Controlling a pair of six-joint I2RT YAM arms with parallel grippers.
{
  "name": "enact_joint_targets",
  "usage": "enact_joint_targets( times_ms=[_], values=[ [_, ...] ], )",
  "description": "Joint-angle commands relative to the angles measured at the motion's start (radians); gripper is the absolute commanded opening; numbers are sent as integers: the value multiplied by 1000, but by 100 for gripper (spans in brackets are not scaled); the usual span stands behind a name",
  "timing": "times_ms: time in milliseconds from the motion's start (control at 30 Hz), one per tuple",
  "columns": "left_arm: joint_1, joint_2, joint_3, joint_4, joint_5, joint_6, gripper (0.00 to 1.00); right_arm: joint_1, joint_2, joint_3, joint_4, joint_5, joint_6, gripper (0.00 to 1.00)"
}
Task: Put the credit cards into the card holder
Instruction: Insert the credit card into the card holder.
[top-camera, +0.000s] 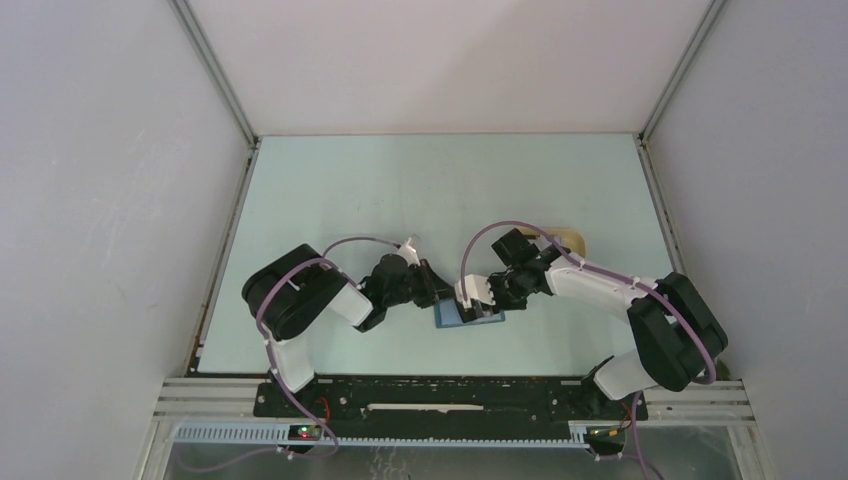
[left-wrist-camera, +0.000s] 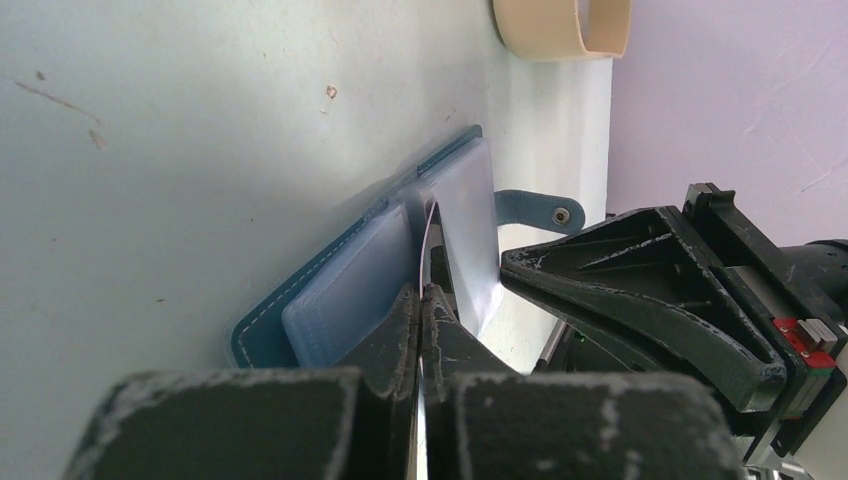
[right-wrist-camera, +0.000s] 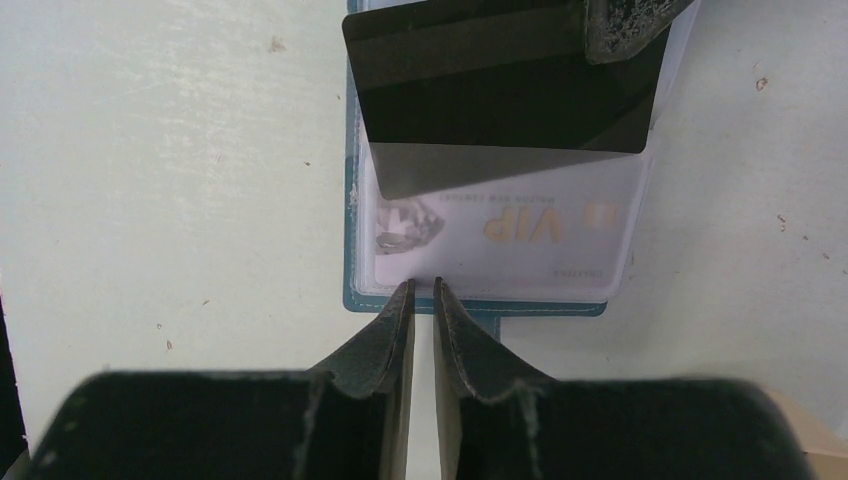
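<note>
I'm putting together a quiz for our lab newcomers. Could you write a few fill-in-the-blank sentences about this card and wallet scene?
1. The left gripper pinches the dark credit card; the ____ gripper's fingertips sit at the card holder's rim.
2. The pocketed card reads ____ in gold letters.
3. The card holder lies ____, its clear pockets showing.
Missing words: right, VIP, open.
</note>
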Motion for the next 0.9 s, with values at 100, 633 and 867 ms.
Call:
enact_joint_targets(
  times_ms=[100,633,867],
  values=[
    [-9,24,31,-89,34,12,0,15,8,34,-7,0,9,20],
    [-13,52,97,-177,72,10,0,43,17,34,-3,4,17,20],
    [-15,90,130,-177,84,9,2,48,9,35,2,3,37,24]
  ],
)
